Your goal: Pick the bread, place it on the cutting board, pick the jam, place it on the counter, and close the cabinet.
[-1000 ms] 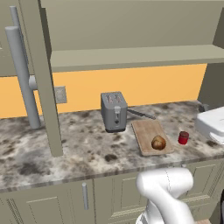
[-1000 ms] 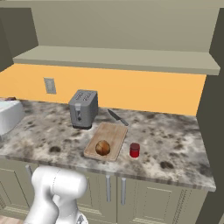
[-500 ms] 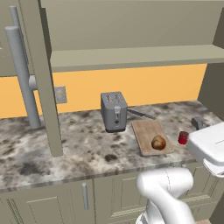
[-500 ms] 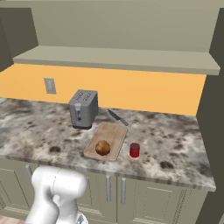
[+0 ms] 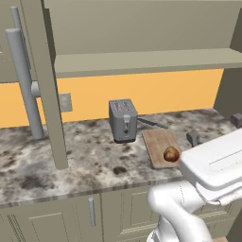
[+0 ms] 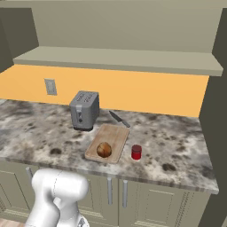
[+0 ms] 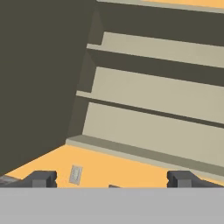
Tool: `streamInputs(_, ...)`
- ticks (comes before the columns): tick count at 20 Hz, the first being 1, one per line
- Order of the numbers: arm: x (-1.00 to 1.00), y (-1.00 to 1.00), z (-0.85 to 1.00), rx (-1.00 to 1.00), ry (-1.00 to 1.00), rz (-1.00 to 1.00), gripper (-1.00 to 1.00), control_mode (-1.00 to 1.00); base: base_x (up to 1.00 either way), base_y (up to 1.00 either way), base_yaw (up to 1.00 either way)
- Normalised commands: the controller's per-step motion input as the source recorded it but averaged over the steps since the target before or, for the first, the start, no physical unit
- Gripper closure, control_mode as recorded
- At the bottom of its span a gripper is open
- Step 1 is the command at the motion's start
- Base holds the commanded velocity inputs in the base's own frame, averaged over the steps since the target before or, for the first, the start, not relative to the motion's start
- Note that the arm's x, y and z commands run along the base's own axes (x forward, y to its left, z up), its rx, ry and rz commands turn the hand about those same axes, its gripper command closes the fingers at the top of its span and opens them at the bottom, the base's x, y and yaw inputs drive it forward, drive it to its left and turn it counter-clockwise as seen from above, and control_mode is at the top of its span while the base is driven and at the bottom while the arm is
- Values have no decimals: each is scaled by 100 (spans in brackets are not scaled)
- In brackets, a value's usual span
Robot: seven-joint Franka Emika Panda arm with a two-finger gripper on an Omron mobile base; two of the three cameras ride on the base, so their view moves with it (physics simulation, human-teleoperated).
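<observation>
Bread (image 6: 104, 149) sits on the near end of the cutting board (image 6: 113, 137); jam (image 6: 136, 152) stands on the counter (image 6: 177, 146) just beside the board at its 3 o'clock. Toaster (image 6: 84, 110) stands beyond. Cabinet (image 7: 144, 100) shelves are bare, door (image 5: 45, 80) open. Gripper (image 7: 111, 179) is released, jaws wide.

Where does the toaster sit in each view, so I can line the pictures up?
Left base view: the toaster stands just left of centre, at the back of the counter, left of the cutting board.
Right base view: it stands left of centre, up and left of the cutting board.
Hand view: not in it.
Shared landmark: the grey wall outlet.
</observation>
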Motion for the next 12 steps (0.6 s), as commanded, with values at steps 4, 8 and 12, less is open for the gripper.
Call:
streamInputs(4,0,30,0,-2,-2,8,-100,-100,0,0,0)
streamInputs(8,0,34,0,-2,-4,8,-100,-100,0,0,0)
streamInputs(12,0,37,0,-2,-4,7,-100,-100,0,0,0)
